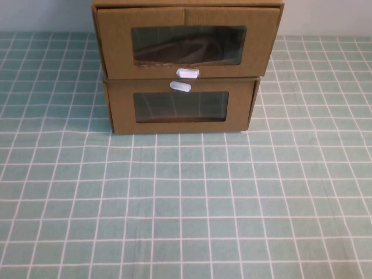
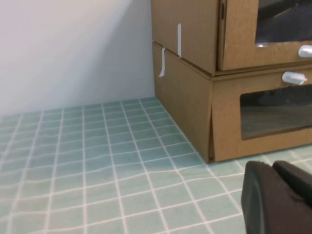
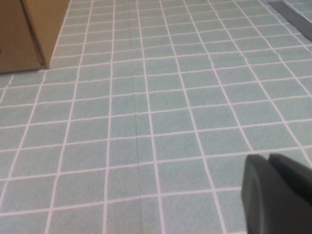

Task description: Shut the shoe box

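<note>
1. Shoe box (image 1: 113, 46) – the upper of two stacked cardboard boxes at the far middle of the green checked table (image 1: 186, 203), against the wall; it is the one with the small white pull tab (image 1: 187, 73) below its clear window (image 1: 187, 45)
2. It sits directly on the lower box (image 1: 122, 110), whose own white tab (image 1: 180, 86) is above its window, so the two tabs lie just beside each other
3. In the high view the shoe box's drawer front looks to stand shut in its outer shell and over the lower box's face. The left wrist view shows a dark seam between drawer front and shell (hard to say how deep). I judge the drawer fully pushed home, so the closing is done
4. Left gripper (image 2: 275, 195) is low over the table, near the left front corner of the stack and apart from it; whether it is released or clenched I cannot tell
5. Right gripper (image 3: 273, 195) is over bare table, well apart from the boxes – its state cannot be told either
6. Neither gripper touches the shoe box and neither shows in the high view, and with the drawer shut nothing looks left to do
</note>
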Available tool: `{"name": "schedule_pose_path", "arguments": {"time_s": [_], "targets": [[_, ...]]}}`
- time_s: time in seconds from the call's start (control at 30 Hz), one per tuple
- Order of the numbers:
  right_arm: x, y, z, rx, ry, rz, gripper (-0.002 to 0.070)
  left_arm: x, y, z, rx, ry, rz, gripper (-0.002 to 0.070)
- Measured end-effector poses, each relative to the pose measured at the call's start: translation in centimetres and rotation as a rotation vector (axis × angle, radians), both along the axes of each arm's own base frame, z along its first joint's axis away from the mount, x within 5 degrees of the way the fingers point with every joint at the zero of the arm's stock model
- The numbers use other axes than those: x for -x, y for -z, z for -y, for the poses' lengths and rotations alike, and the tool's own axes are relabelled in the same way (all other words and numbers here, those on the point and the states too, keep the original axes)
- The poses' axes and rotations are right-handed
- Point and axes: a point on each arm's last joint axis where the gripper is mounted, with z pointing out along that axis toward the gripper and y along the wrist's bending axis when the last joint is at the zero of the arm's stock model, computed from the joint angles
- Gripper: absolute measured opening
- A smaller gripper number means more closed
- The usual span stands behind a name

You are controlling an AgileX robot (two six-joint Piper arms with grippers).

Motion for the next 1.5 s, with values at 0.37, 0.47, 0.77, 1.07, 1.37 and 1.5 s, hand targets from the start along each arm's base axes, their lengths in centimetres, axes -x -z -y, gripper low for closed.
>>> {"name": "schedule_pose_path", "arguments": {"time_s": [0.37,0.47,0.77,1.07,1.37,1.5], "targets": [[0.0,0.0,0.0,-0.002,0.000,-0.001,-0.0011,0.2,-0.2,-0.9,-0.077,-0.142,0.052,-0.0005],[0.0,0.0,0.0,-0.002,0.000,0.000,-0.0011,0.4,0.5,-1.0,-0.066,-0.163,-0.022,-0.0005],[0.0,0.0,0.0,0.000,-0.001,0.004,-0.0011,0.8,2.7,-1.1,-0.080,-0.164,-0.269,-0.0005],[0.0,0.0,0.0,0.000,-0.001,0.004,-0.0011,0.8,2.7,-1.1,-0.083,-0.165,-0.269,-0.0005],[0.0,0.0,0.0,0.000,-0.001,0.004,-0.0011,0.8,2.7,-1.1,-0.081,-0.165,-0.269,-0.0005],[0.0,0.0,0.0,-0.002,-0.001,0.004,-0.0011,0.8,2.7,-1.1,-0.081,-0.165,-0.269,-0.0005]]}}
